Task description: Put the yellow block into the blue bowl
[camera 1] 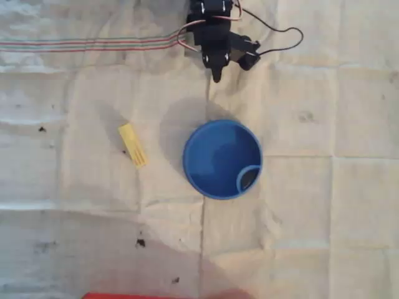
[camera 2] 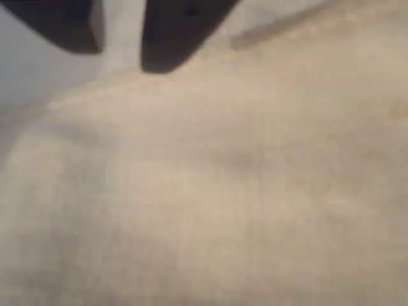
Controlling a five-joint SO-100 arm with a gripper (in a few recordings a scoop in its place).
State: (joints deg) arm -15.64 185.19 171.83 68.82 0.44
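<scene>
Step in hand, as judged: the reach has not begun; nothing is grasped. The gripper [camera 1: 216, 76] sits at the top of the overhead view, its dark fingers [camera 2: 167, 38] empty, over bare cloth-covered surface [camera 1: 312, 218].

In the wrist view a narrow strip of pale cloth shows between the two fingers, so they stand only slightly apart and touch nothing.

The yellow block [camera 1: 133, 144] lies flat and slanted on the cloth, well below and left of the fingers in the overhead view. The blue bowl [camera 1: 222, 159] stands below the fingers, to the right of the block, apart from it, empty.

Next move likely needs: widen the fingers, swing toward the block, and line up across its short side.
</scene>
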